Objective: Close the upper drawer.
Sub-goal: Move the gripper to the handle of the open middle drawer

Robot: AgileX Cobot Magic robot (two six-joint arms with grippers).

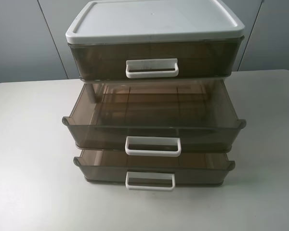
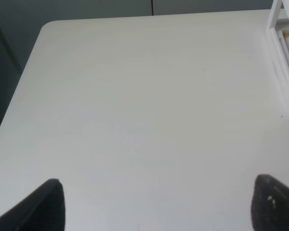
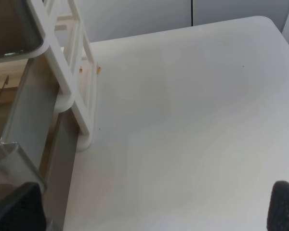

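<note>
Upper drawer [image 1: 101,132] pulled well out, white loop handle [image 1: 153,146] on front. Left end effector [image 2: 159,207], right end effector [image 3: 149,209]: both spread wide, gripping nothing, above counter [image 2: 135,96].

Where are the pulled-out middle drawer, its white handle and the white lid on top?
middle drawer [image 1: 96,134], high camera view, front wall left of the handle.
white handle [image 1: 153,153], high camera view, lower bar.
white lid [image 1: 154,19], high camera view, flat top centre.

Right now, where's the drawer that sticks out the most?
In the high view, the upper drawer sits mid-frame, pulled out, between the taller top drawer and the lowest drawer.
</note>
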